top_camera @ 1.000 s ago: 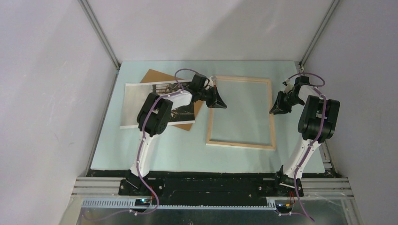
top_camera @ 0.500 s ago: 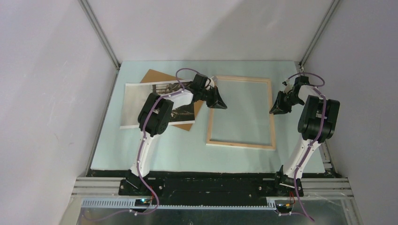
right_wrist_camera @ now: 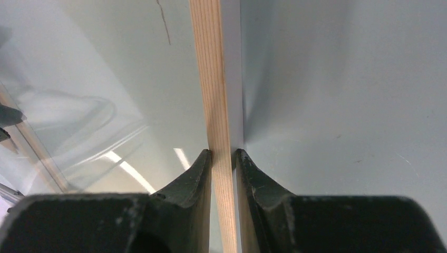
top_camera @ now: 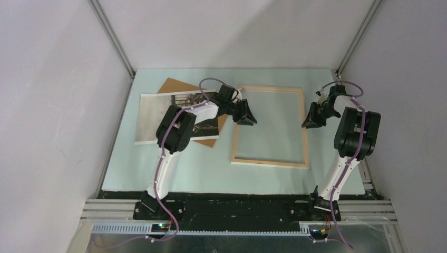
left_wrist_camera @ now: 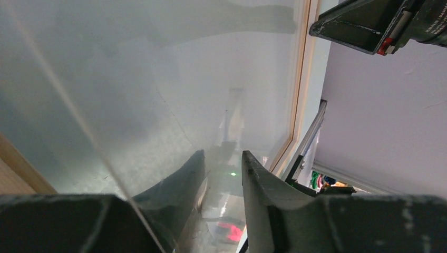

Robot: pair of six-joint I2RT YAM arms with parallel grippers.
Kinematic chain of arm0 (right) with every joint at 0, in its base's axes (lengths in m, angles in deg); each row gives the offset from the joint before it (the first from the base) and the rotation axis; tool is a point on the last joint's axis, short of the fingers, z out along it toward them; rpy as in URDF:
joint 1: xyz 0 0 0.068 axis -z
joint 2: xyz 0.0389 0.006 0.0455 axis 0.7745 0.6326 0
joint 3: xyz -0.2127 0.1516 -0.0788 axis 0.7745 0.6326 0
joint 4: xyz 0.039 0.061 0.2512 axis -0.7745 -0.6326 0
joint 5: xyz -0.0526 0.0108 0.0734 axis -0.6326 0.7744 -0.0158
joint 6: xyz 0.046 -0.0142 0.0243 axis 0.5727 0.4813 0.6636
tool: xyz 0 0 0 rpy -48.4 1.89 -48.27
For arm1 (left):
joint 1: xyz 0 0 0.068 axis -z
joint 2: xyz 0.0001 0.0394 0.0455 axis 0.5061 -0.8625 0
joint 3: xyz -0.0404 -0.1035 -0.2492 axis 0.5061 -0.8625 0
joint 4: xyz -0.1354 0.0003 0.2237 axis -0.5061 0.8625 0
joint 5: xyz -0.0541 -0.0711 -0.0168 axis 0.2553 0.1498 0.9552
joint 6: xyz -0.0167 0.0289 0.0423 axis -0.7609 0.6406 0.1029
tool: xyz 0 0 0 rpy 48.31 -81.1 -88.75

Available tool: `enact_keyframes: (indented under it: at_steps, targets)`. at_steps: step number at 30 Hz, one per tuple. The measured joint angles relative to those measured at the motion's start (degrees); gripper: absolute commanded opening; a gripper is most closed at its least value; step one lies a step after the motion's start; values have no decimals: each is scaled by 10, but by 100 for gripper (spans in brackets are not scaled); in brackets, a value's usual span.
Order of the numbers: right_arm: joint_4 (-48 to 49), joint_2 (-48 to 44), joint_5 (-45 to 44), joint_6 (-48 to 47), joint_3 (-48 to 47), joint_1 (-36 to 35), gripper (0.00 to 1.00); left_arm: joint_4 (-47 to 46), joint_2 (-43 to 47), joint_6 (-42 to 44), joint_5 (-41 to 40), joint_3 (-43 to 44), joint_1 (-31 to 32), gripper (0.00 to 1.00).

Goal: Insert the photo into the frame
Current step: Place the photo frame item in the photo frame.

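The photo (top_camera: 153,117) is lying left of the frame (top_camera: 269,162), atop a backing board (top_camera: 171,87). The right gripper (right_wrist_camera: 223,153) is clamping the frame's right rail. The left gripper (left_wrist_camera: 223,155) is hovering, jaws parted and empty, likely needing to fetch the photo next.

Top camera overhead, looking down; wrist cameras close; all share frame (top_camera: 270,163).

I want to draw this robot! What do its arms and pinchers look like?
The left arm and right arm match: white links, chunky black joints, and a thin purple cable running up each, looping near the wrist. The left gripper and right gripper are black, each with two wedge-shaped fingers that narrow to a tip.
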Motion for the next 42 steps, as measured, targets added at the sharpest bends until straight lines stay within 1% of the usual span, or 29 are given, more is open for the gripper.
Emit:
enact_keyframes:
  at_steps: [3,7,11,15,20,27,38,42]
  targets:
    - [0,0,0,0,0,-1,4,0,0,3,-1,0,1,44]
    - [1,0,0,0,0,-2,4,2,0,3,-2,0,2,48]
    - [1,0,0,0,0,-2,7,4,0,3,-5,0,4,51]
    - [1,0,0,0,0,-2,15,6,0,4,-5,0,5,53]
    - [1,0,0,0,0,-2,28,9,0,8,-6,0,6,53]
    - [1,0,-3,-3,-1,-8,40,13,0,8,-10,0,6,54]
    - [0,0,2,-2,-2,-12,48,13,0,8,-10,0,6,54]
    - [0,-3,1,-2,-5,-13,54,13,0,8,-10,0,6,54]
